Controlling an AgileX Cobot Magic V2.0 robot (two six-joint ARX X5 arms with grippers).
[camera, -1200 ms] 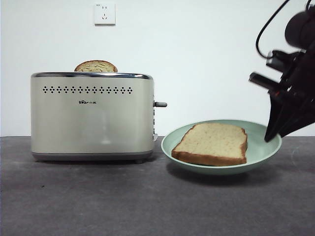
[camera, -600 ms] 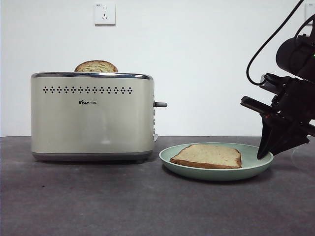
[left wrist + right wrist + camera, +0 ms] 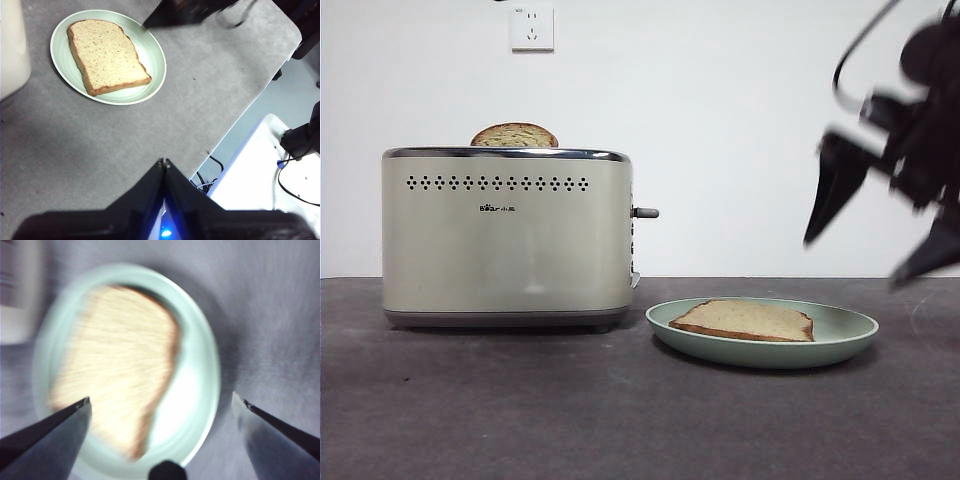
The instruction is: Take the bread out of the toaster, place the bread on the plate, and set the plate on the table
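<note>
The pale golden bread (image 3: 745, 320) lies flat on the mint-green plate (image 3: 840, 338), which rests on the dark grey table (image 3: 570, 400) to the right of the cream toaster (image 3: 507, 235). Both also show in the left wrist view, bread (image 3: 107, 54) on plate (image 3: 152, 50), and blurred in the right wrist view, bread (image 3: 117, 360) on plate (image 3: 200, 390). My right gripper (image 3: 880, 235) is open and empty, blurred, above the plate's right side. My left gripper (image 3: 164, 162) is shut and empty, well away from the plate near the table's edge.
A second, browner speckled slice (image 3: 514, 135) sticks up from the toaster's slot. The toaster's grey lever (image 3: 645, 212) points toward the plate. A wall socket (image 3: 532, 28) is on the white wall. The table's edge (image 3: 235, 125) runs near my left gripper.
The plate with the bread went down onto the table. My right gripper let go of its rim, opened wide and rose above it.
</note>
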